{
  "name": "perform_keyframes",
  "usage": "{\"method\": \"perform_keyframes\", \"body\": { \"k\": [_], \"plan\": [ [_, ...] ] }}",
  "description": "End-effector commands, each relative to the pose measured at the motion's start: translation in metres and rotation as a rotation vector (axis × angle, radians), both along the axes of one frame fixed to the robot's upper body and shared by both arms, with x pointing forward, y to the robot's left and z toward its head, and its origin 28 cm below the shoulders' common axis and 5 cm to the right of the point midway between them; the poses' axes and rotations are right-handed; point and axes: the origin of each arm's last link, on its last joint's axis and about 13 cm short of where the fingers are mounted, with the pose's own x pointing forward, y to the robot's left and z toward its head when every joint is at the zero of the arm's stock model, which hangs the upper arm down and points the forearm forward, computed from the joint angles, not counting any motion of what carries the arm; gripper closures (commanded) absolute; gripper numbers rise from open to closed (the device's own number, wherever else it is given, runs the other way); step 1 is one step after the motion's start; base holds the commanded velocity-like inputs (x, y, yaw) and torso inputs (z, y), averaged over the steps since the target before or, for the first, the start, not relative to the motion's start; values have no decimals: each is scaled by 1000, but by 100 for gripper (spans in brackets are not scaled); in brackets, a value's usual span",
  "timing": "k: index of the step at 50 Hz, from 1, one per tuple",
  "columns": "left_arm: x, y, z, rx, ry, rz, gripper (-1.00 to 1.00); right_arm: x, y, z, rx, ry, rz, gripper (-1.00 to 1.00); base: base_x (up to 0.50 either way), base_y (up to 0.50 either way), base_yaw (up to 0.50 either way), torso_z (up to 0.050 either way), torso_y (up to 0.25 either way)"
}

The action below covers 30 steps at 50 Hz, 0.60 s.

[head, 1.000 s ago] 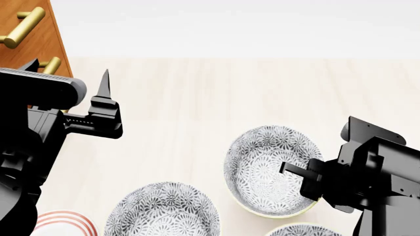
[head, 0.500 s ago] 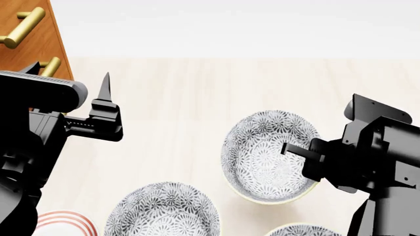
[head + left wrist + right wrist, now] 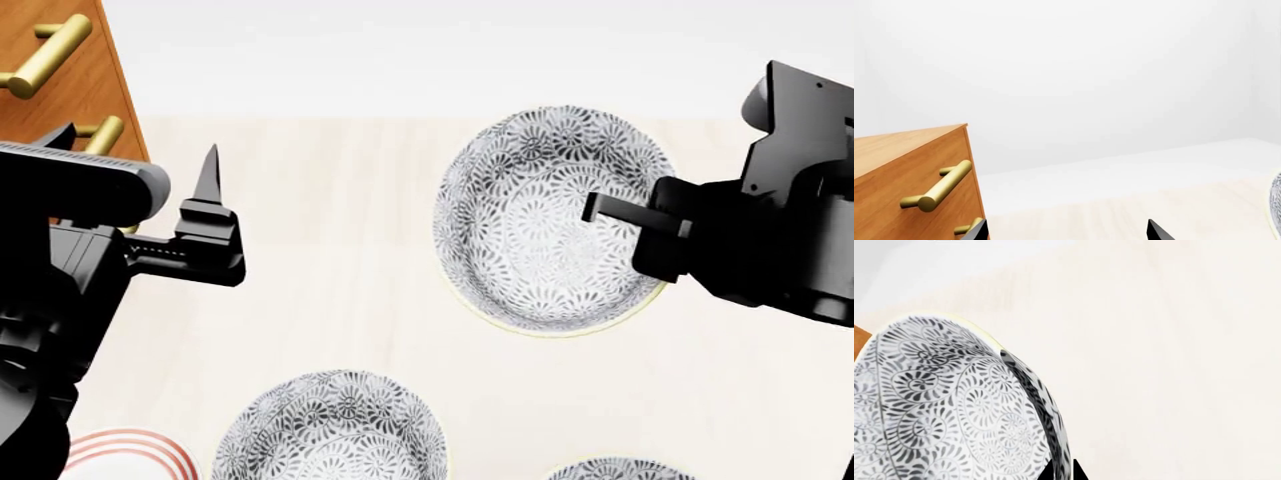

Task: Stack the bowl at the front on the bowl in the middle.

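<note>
The bowl at the front [image 3: 534, 215], grey-and-white floral with a pale rim, hangs tilted above the table. My right gripper [image 3: 625, 215] is shut on its right rim. In the right wrist view the rim [image 3: 1037, 390] runs between the two fingertips of that gripper [image 3: 1062, 472]. The bowl in the middle [image 3: 331, 428] stands on the table at the lower left of the head view. My left gripper [image 3: 1066, 232] is open and holds nothing, near the cabinet, with one finger [image 3: 210, 175] pointing away from me.
A third like bowl [image 3: 618, 469] shows at the bottom edge. A red-ringed white plate [image 3: 127, 452] lies at the bottom left. A wooden cabinet [image 3: 54, 60] with brass handles [image 3: 937, 187] stands at the table's [image 3: 360, 200] far left.
The right gripper has risen and carried the bowl off the table, up and away from me in the head view. The left arm has barely moved.
</note>
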Motion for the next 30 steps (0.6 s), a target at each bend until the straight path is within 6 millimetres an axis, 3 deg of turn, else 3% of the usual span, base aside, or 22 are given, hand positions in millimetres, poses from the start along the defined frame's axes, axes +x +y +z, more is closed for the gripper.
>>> {"method": "perform_keyframes", "body": {
  "k": [1, 16, 30],
  "plan": [
    [0, 1, 2, -4, -6, 2, -100, -35, 9, 30, -11, -63, 105, 100, 0, 0, 0, 0, 0],
    [0, 2, 9, -15, -19, 11, -100, -56, 25, 29, -22, -38, 237, 100, 0, 0, 0, 0, 0],
    [-1, 2, 12, -22, -25, 9, -100, -65, 48, 11, -58, -14, 361, 100, 0, 0, 0, 0, 1]
  ]
}}
